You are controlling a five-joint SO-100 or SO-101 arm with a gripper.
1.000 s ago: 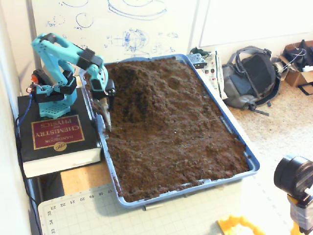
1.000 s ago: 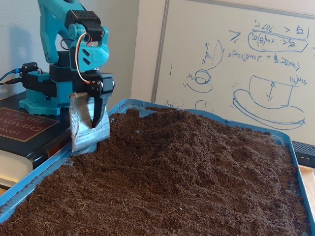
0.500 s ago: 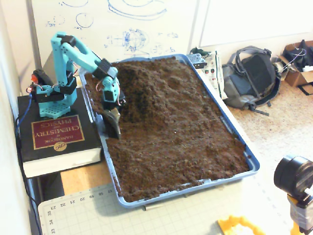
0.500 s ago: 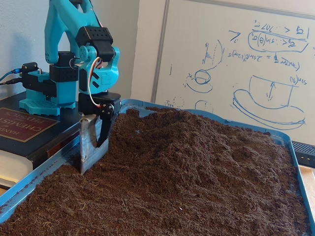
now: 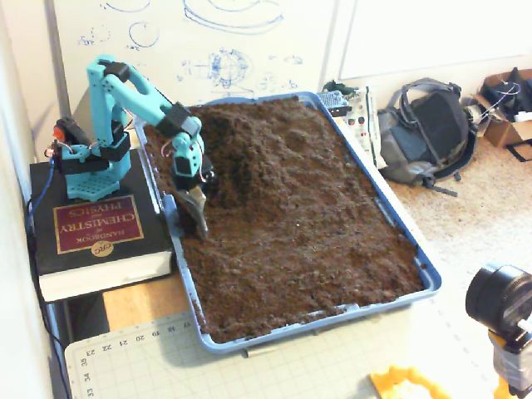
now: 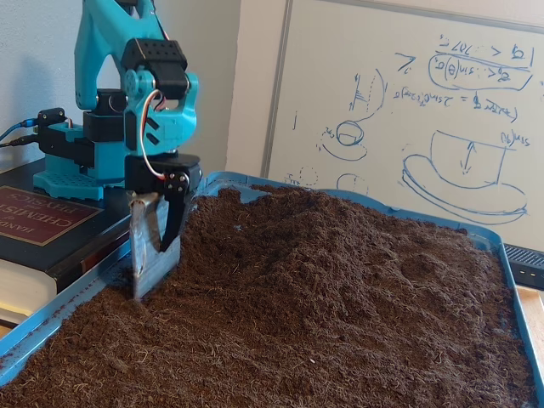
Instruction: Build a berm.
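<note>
Tool [image 6: 157,255] carries flat metal blade [image 5: 195,218], lower edge dug into soil by tray's left wall in low fixed view. Whether jaws clamp blade or it is fixed on: cannot tell. Berm [image 5: 241,137] rises just right of tool, toward far left of blue tray [image 5: 428,278]; in low view, berm [image 6: 280,225] forms broad hump. Near soil flat, unworked. Judgement: ridge started, short and lumpy; more soil to push up. Arm base sits on thick book [image 5: 96,241].
</note>
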